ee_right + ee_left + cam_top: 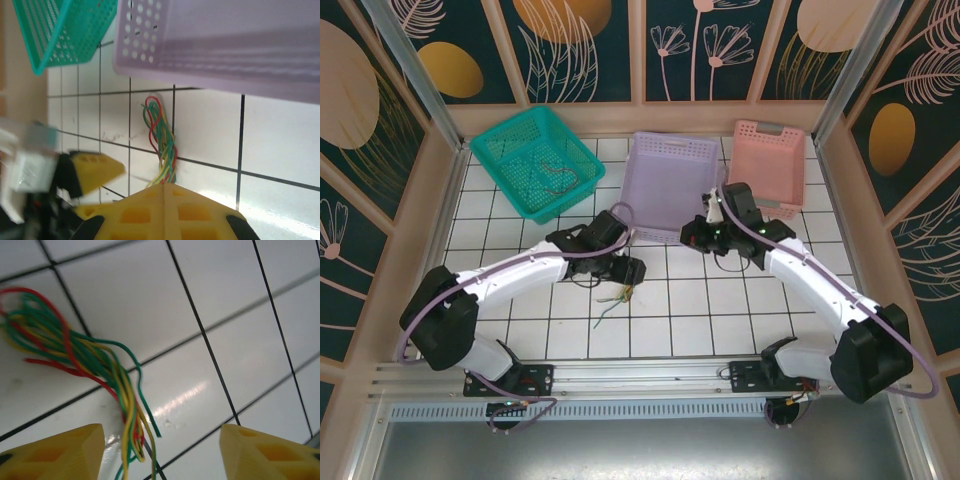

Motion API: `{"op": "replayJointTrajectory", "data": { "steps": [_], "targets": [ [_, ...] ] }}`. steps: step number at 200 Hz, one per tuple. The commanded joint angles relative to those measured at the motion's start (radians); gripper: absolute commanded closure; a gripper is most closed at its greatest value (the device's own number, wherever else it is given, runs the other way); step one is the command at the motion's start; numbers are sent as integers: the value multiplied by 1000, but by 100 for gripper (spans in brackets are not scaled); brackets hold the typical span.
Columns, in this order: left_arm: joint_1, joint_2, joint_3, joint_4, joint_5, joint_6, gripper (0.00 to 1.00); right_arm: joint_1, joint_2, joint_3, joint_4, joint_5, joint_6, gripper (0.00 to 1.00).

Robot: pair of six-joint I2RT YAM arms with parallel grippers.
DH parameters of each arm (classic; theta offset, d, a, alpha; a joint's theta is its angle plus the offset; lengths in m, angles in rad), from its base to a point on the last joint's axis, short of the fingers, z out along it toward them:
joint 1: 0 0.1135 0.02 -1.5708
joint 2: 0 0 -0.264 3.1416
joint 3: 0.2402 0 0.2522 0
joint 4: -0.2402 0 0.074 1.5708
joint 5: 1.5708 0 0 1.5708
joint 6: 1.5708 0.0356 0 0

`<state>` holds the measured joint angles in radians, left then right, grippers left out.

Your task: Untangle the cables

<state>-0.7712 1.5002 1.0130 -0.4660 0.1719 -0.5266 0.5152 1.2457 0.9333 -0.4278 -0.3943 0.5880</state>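
Two pincers: our left gripper (160, 442) stands released, fingers wide apart; our right gripper (164, 192) is clenched, empty and away from the strands.
Cables: the cables (125, 395) — red, green and yellow, twisted together — lie on the tiled table (225, 315), passing between the left fingers, nearer one of them, touching neither.
Beyond: the purple basket (225, 45) sits just beside the bundle's far loops.
Risk: if we close the left off-centre, we may catch only a few strands — pulling would then tighten the twist.
Second risk: loose loops could snag on the basket wall.
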Motion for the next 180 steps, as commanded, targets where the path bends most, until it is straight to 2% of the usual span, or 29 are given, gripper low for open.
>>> {"op": "replayJointTrajectory", "data": {
  "steps": [1, 6, 25, 41, 56, 89, 112, 135, 165, 180],
  "targets": [
    [85, -24, 73, -101, -131, -188, 33, 96, 50, -30, -27, 57, -72, 100],
    [105, -15, 74, -114, -122, -225, 32, 117, 58, -34, -16, 60, -76, 100],
    [145, 30, 59, -106, -63, -348, 30, 225, 103, -60, 52, 65, -78, 79],
    [146, 65, 15, 17, 27, -438, 30, 292, 139, -87, 130, 36, -67, 64],
    [146, 97, -30, 147, 112, -518, 29, 325, 167, -105, 180, 13, -48, 56],
    [140, 156, -33, 150, 149, -538, 31, 319, 153, -127, 193, 43, 11, 54],
    [94, 194, -8, 103, 154, -532, 33, 289, 85, -179, 227, 56, 85, 54],
    [43, 269, 39, 0, 85, -515, 36, 263, 11, -219, 247, 72, 139, 54],
    [17, 320, 73, -67, -10, -476, 39, 232, -49, -238, 240, 81, 169, 55],
    [11, 346, 81, -71, -20, -450, 45, 218, -67, -244, 236, 81, 173, 55]
  ]
}}
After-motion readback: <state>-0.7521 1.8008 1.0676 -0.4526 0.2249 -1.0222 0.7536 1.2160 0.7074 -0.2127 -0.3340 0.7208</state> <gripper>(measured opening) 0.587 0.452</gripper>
